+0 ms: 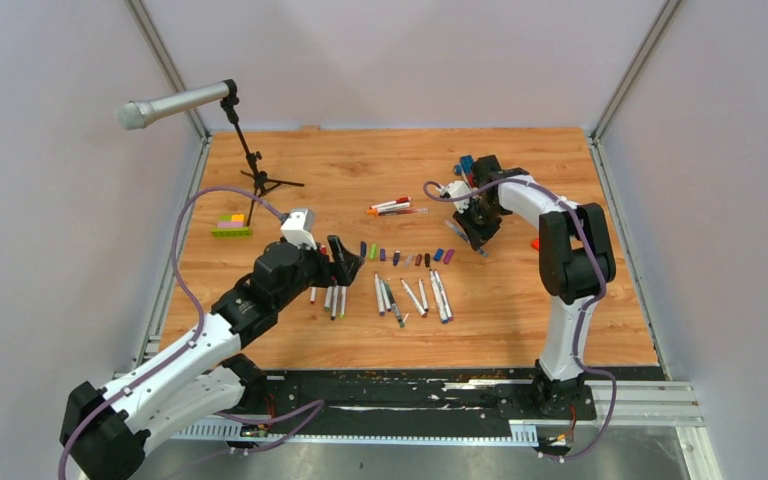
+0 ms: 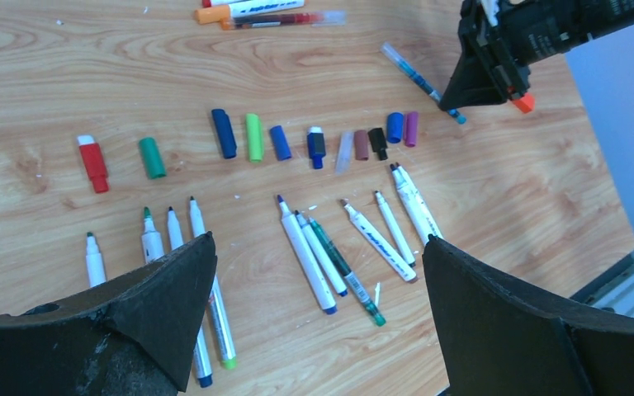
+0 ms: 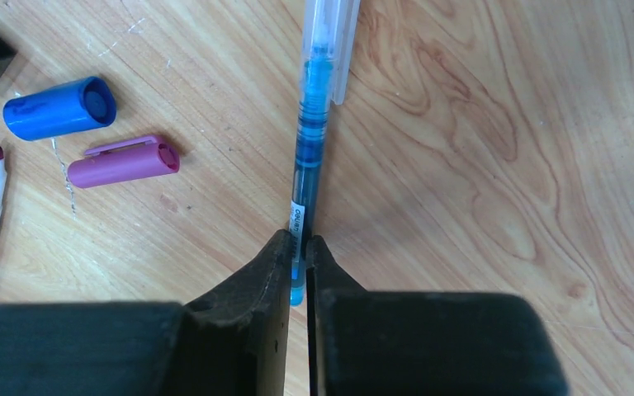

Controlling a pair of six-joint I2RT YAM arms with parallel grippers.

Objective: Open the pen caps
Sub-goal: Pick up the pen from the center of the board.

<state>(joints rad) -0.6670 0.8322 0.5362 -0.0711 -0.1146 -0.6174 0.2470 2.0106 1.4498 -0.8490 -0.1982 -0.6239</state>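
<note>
A row of pen caps [image 2: 253,137] in red, green, blue, black and purple lies on the wooden table, also in the top view [image 1: 405,257]. Below it lie several uncapped pens [image 2: 305,252] with white barrels. A few capped pens [image 2: 252,10] lie farther back. My left gripper [image 2: 320,239] is open and empty, hovering above the uncapped pens. My right gripper [image 3: 297,243] is shut on the rear end of a blue pen [image 3: 310,124], whose clear cap is on and which lies low over the table. A blue cap [image 3: 59,108] and a purple cap [image 3: 124,161] lie just left of it.
A microphone on a stand [image 1: 175,103] is at the back left, with a green-yellow brick bar [image 1: 231,228] by its foot. A blue-and-red toy car [image 1: 465,163] sits behind the right gripper and an orange block [image 1: 536,243] to its right.
</note>
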